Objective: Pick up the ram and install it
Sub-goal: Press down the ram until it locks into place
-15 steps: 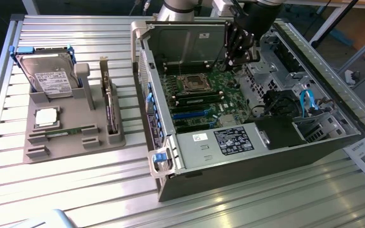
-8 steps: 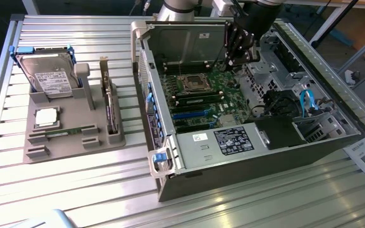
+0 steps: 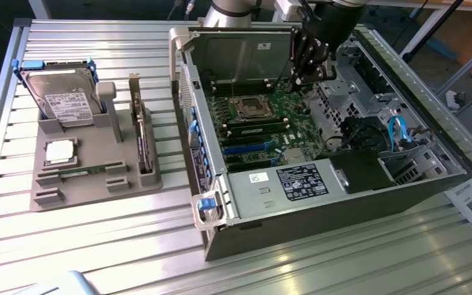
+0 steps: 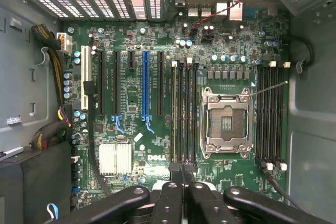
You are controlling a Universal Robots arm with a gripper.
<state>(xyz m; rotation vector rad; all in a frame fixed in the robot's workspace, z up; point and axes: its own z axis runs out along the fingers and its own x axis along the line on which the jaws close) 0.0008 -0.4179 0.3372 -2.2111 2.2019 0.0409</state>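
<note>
Along the exterior view's left, the slatted metal table (image 3: 7,184) has bare room between its edge and a gray holder (image 3: 96,190). Upright at the back of the holder stands a hard drive (image 3: 64,98), and a square silver chip (image 3: 59,152) lies flat in front of it. The ram (image 3: 82,171) lies as a thin green stick in a low slot near the holder's front. A dark card (image 3: 142,141) stands on edge along the holder's side towards the computer. A strip of bare table separates the holder from the open computer case (image 3: 318,215), whose raised walls fence in the motherboard (image 3: 269,123) on all sides. The space above the board is open. Inside the case the arm reaches down from the far side, its wrist pointing steeply at the board. The gripper (image 3: 306,78) hangs above the board's far end, well apart from the ram. Its fingers are pressed together, with nothing visibly between them. In the wrist view the gripper (image 4: 182,174) hovers over the end of the black memory slots (image 4: 184,114), just beside the open processor socket (image 4: 226,121).
</note>
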